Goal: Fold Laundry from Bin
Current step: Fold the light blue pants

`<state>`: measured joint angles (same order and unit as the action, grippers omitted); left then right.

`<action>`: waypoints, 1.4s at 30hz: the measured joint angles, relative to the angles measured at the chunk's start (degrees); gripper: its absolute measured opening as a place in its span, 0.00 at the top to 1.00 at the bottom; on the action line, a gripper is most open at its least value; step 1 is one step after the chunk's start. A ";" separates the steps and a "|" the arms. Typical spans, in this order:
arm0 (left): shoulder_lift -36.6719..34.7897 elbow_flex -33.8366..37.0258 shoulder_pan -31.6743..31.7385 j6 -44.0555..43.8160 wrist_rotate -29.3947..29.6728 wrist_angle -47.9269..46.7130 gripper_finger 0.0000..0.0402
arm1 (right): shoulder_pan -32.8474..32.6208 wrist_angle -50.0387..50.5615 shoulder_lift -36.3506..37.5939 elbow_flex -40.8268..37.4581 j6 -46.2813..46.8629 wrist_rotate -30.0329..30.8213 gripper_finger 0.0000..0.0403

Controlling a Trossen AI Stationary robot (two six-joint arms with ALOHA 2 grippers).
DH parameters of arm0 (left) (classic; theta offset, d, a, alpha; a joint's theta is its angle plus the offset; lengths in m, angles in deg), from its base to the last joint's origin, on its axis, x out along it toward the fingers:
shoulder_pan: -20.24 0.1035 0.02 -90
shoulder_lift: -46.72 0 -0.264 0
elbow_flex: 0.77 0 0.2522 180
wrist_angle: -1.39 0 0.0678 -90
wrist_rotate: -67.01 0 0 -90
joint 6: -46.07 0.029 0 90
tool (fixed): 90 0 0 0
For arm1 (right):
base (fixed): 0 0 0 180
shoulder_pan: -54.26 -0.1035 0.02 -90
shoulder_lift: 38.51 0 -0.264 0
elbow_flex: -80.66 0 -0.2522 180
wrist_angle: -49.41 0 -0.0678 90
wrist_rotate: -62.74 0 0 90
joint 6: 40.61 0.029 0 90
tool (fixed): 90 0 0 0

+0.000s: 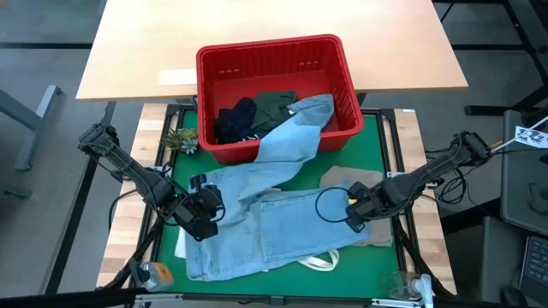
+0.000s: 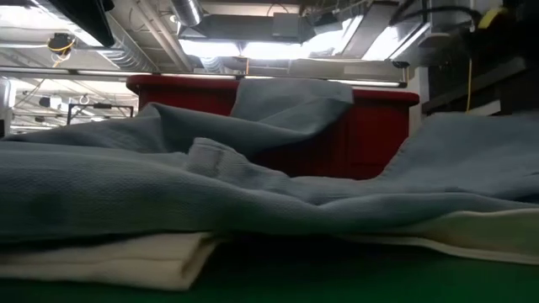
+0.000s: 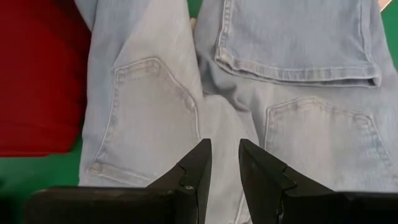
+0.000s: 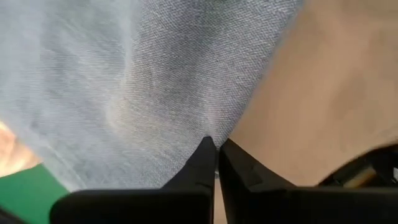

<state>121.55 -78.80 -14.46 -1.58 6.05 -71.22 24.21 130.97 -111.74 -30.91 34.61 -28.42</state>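
Note:
Light blue jeans (image 1: 257,218) lie spread on the green mat, seat up. One leg (image 1: 295,137) runs up over the near rim of the red bin (image 1: 347,77), which holds dark garments (image 1: 257,111). A beige garment (image 1: 360,181) lies flat on the mat at the jeans' right. My left gripper (image 1: 204,214) (image 3: 222,158) is at the jeans' waist end, by the back pockets (image 3: 149,106). My right gripper (image 1: 351,208) (image 4: 216,144) is shut where the denim (image 4: 143,87) meets the beige cloth (image 4: 323,87). My left gripper hovers part open above the jeans, midway between the two back pockets, coming slanting down from the table's left. The jeans lie flat beyond the fingers. My right gripper pinches the denim's edge (image 4: 200,127) beside the beige cloth, from above with its fingers pointing down. The fingertips hide the place of contact. The cloth fills the view close up to the fingers.
A white tote bag (image 1: 330,261) lies under the jeans, its cloth also showing in the low view (image 2: 109,257). A small green plant (image 1: 180,139) stands left of the bin. A jar (image 1: 156,274) and a clear glass (image 1: 402,287) stand at the mat's near corners.

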 joint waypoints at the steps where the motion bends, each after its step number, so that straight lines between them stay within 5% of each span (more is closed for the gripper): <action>1: 0.00 0.00 0.00 0.00 0.02 0.01 0.81 | 0.00 1.02 0.00 1.31 -0.02 0.02 0.98; 10: 0.00 0.00 0.04 0.00 0.02 0.68 0.81 | 0.01 1.08 0.02 16.44 -0.55 9.24 0.99; 18: 0.00 0.00 0.07 0.00 0.06 0.73 0.81 | 0.47 -26.04 -1.61 18.43 -10.57 20.09 0.99; 23: 0.00 0.00 0.07 0.02 1.68 0.69 0.81 | 1.53 -42.69 -7.97 18.32 -19.30 19.54 0.99; 35: -2.07 0.00 -0.77 -0.08 0.82 -2.43 0.81 | 7.01 -88.55 -29.69 18.34 -32.44 7.59 0.99; 42: -9.48 0.00 -1.90 -2.23 0.48 -3.41 0.81 | 8.83 -96.41 -41.97 24.61 -32.61 6.05 0.99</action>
<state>112.07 -78.80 -16.36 -3.81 6.53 -74.63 33.04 34.56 -153.71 -6.29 2.00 -22.37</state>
